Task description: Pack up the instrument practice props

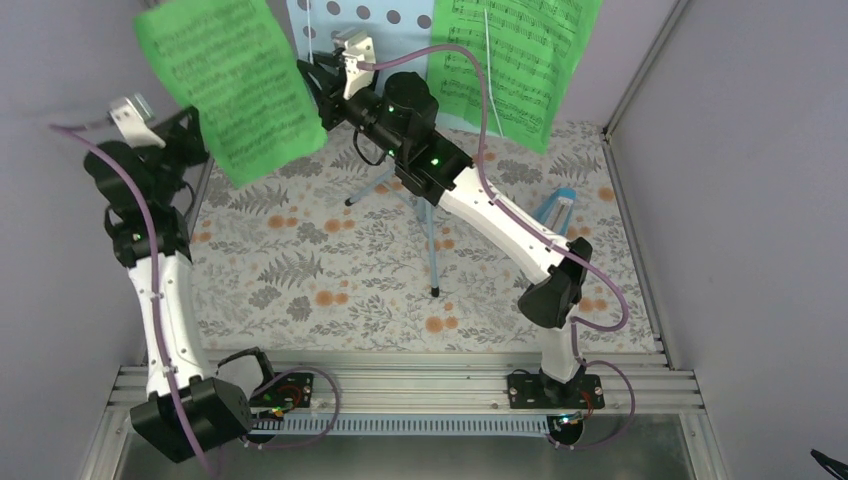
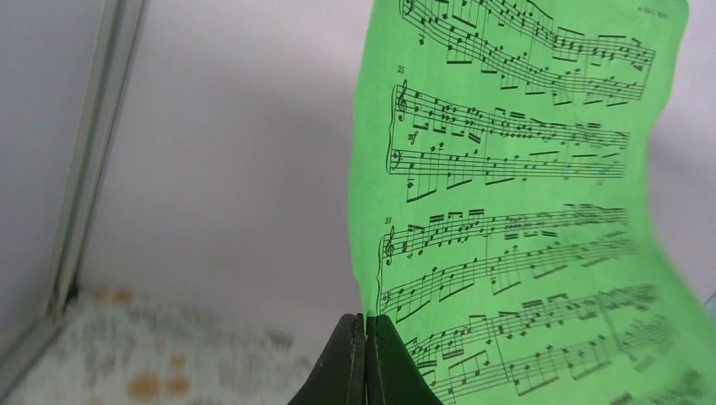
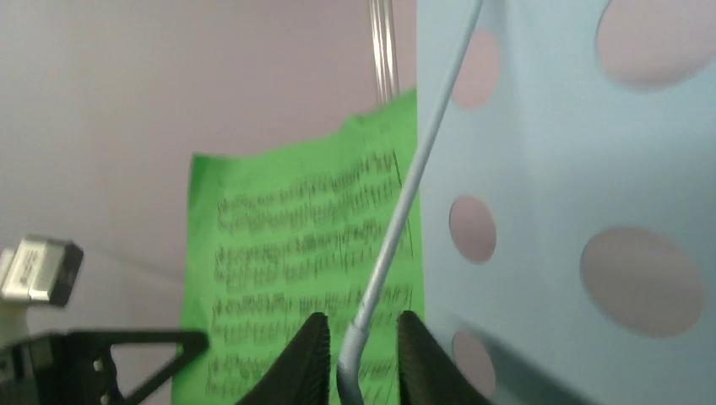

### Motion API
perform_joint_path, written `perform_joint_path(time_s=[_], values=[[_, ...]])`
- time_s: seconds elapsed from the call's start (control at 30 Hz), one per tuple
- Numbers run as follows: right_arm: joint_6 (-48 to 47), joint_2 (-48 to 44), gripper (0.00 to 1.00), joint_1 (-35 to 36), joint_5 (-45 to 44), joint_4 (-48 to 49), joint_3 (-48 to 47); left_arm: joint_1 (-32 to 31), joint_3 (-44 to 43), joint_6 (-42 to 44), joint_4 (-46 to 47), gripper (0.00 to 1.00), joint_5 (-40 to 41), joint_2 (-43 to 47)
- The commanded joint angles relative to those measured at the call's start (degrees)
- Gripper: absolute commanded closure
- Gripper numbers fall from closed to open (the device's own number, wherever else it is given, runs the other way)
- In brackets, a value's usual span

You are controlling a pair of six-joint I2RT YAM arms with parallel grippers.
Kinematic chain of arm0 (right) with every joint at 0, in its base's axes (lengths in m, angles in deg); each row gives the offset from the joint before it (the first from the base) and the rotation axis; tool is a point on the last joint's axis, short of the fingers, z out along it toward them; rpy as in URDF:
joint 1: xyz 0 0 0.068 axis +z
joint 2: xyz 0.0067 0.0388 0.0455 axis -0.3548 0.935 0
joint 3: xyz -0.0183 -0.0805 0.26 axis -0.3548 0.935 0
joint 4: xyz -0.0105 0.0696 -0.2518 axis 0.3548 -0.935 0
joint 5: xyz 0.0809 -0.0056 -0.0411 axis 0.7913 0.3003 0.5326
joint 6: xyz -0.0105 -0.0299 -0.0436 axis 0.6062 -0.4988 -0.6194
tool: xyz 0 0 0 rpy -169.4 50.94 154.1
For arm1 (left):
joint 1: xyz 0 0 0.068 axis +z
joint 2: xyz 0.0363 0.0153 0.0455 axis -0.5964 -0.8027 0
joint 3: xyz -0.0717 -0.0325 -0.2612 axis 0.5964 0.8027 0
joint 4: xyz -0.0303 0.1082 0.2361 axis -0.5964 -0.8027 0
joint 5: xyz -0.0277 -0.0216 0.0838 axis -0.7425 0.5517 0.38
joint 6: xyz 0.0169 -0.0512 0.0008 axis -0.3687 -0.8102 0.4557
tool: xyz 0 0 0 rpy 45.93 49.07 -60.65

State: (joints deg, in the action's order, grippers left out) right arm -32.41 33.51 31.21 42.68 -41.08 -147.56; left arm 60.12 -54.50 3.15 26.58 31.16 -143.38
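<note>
The only writing I can make out is on the bright green sheet of printed music (image 1: 235, 85) held up to the left of the pale blue tripod music stand (image 1: 346, 20). It carries black piano staves, a small bar number "25" at the head of one system and an "mf" between its two staves. A further bar number lower down is too small to be sure of, and I see no title or brand name. The left gripper (image 2: 365, 321) has its black fingers pressed together on the left edge of this page, pinching the paper so that it stands up and curls over, clear of the stand's hole-punched desk. A second green sheet (image 1: 510, 60) lies against the right side of that desk, its notes too fine to read from above. The right gripper (image 3: 363, 319) is up at the desk's left edge with its jaws partly apart, straddling a thin pale blue metal rod (image 3: 405, 202) that runs slantwise across the face of the desk. There seems to be a little gap on each side of the rod, though I cannot tell for certain whether either finger touches it. The small blue wedge-shaped metronome (image 1: 556, 208) stands on the fern-and-flower patterned cloth (image 1: 300, 260), right of the stand's legs and half hidden by the right arm.
</note>
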Motion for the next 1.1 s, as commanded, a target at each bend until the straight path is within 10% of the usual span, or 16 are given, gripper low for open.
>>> perform_joint_path(time_s=[0.0, 0.47, 1.07], values=[[0.2, -0.5, 0.75, -0.1, -0.4, 1.0, 2.3, 0.3, 12.9, -3.0, 0.6, 0.98, -1.9, 4.4], [-0.3, -9.1, 0.01, -0.1, 9.0, 3.0, 12.5, 0.1, 46.0, -11.3, -0.6, 0.98, -5.0, 11.9], [-4.7, -24.6, 0.01, -0.1, 18.7, -1.4, 28.4, -0.4, 49.9, -11.5, -17.9, 0.98, 4.2, 16.7]])
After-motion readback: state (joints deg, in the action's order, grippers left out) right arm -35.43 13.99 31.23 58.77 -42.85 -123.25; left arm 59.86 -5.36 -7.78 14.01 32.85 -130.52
